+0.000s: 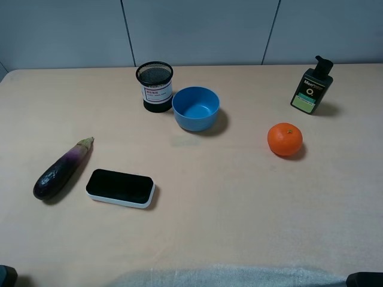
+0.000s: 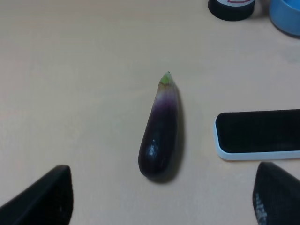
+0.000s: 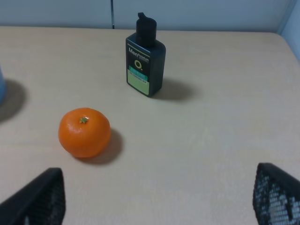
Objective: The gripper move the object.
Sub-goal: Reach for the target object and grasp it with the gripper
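The object, a small round orange mandarin (image 1: 285,139), sits on the table right of centre, free of both grippers. It also shows in the right wrist view (image 3: 84,132), ahead of my right gripper (image 3: 157,199) and off to one side. That gripper is open and empty, with both black fingers (image 3: 40,197) well apart. My left gripper (image 2: 161,204) is open and empty, well short of the purple eggplant (image 2: 161,132). In the exterior high view only dark bits of the arms show at the bottom corners.
A blue bowl (image 1: 195,108) and a black mesh cup (image 1: 154,86) stand at the back centre. A dark pump bottle (image 1: 312,85) stands behind the mandarin. The eggplant (image 1: 61,168) and a black-and-white flat device (image 1: 120,188) lie on the left.
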### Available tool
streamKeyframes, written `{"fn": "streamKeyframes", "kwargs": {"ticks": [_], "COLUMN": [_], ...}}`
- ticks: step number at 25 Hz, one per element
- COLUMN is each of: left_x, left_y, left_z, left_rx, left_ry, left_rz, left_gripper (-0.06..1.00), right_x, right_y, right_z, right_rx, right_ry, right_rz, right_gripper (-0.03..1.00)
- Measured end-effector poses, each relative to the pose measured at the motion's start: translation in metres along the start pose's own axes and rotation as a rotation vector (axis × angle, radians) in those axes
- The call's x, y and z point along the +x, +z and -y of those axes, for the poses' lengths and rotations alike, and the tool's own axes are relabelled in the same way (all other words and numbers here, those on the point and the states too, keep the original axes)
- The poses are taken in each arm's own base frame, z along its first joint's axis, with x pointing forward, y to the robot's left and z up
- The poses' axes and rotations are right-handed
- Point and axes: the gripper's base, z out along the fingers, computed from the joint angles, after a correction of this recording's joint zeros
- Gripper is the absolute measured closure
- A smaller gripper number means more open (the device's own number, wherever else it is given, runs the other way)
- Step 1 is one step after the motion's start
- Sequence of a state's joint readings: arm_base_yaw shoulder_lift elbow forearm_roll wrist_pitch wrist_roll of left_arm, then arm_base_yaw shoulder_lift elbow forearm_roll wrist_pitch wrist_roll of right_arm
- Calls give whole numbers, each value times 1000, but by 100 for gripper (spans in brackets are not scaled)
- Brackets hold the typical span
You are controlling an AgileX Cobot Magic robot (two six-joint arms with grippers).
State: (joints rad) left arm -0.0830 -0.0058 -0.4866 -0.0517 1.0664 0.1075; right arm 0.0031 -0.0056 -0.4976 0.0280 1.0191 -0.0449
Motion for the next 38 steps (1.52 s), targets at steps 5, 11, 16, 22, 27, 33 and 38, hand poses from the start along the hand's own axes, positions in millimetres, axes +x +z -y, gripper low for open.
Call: {"fn": "streamKeyframes", "kwargs": {"ticks": [5, 11, 16, 22, 27, 33, 38], "left_x": [0, 0, 0, 0, 0, 0, 0], "left_y": [0, 0, 0, 0, 0, 0, 0], "left_z": [0, 0, 0, 0, 0, 0, 0], "left_rx": [0, 0, 0, 0, 0, 0, 0], "left_ry": [0, 0, 0, 0, 0, 0, 0], "left_rz": [0, 0, 0, 0, 0, 0, 0], "left_gripper": [17, 17, 17, 17, 17, 17, 17], "right_x": [0, 0, 0, 0, 0, 0, 0], "right_y": [0, 0, 0, 0, 0, 0, 0], "right_z": [0, 0, 0, 1, 1, 1, 1], "right_rx": [0, 0, 0, 10, 10, 10, 10], "right_ry": [0, 0, 0, -6, -6, -6, -6], "right_rz": [0, 0, 0, 0, 0, 0, 0], "right_gripper": [36, 36, 36, 36, 36, 36, 36]}}
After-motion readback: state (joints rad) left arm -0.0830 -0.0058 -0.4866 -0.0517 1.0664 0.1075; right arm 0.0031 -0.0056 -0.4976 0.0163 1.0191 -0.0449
